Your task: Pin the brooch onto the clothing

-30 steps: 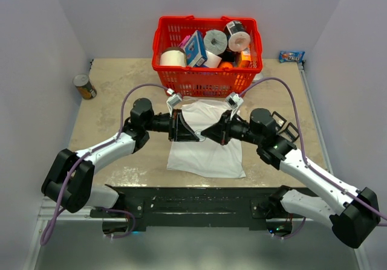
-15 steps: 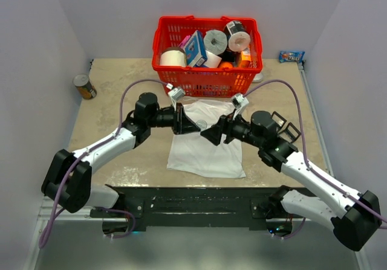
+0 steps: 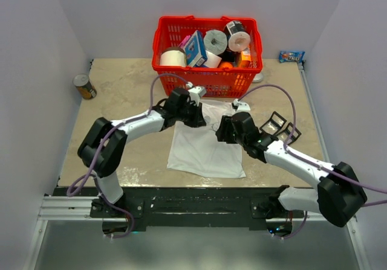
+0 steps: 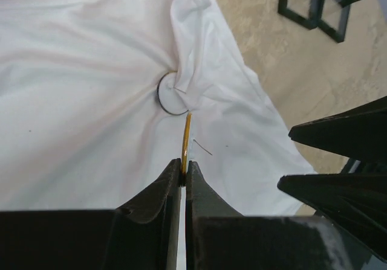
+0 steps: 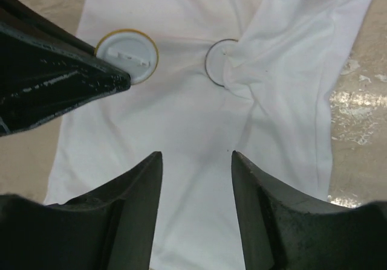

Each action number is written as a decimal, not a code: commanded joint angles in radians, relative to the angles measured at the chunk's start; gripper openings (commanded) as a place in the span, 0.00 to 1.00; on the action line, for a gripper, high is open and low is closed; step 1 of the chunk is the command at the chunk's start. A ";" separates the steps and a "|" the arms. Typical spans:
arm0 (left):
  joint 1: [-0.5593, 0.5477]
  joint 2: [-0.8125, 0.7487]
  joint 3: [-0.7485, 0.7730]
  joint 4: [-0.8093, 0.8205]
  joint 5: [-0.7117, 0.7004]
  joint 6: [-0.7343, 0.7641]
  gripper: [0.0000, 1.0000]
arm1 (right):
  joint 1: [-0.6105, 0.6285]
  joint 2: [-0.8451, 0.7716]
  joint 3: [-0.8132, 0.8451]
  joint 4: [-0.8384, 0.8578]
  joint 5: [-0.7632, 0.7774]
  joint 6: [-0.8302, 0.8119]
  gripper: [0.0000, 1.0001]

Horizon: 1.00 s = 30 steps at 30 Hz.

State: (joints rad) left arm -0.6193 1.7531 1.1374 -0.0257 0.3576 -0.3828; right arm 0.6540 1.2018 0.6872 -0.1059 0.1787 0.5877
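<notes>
The brooch [image 4: 187, 136] is clamped edge-on by the left gripper [image 4: 183, 168] over the shirt [image 4: 72, 101], far half, beside the grey ring [image 4: 163, 98] puckering it, presumably for joining; the right gripper [image 5: 196, 161] is parted, empty.

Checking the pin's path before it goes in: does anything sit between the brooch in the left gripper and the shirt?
Nothing visible does. The left gripper holds the brooch over bare shirt. Beside it, a fabric fold partly covers the dark ring.
</notes>
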 commanded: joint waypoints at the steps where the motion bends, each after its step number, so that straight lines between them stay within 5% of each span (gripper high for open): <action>1: -0.017 0.069 0.067 -0.011 -0.026 0.002 0.00 | -0.001 0.083 0.021 0.046 0.136 0.004 0.50; 9: -0.025 0.161 0.174 0.032 -0.067 -0.005 0.00 | -0.047 0.287 0.106 0.101 0.142 -0.038 0.43; 30: -0.026 0.391 0.420 -0.077 -0.198 0.110 0.00 | -0.154 0.513 0.259 0.210 0.113 0.024 0.38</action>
State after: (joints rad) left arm -0.6422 2.1395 1.5063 -0.1177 0.1726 -0.3008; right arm 0.5072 1.7008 0.9024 0.0505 0.2676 0.5808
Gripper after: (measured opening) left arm 0.095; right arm 0.391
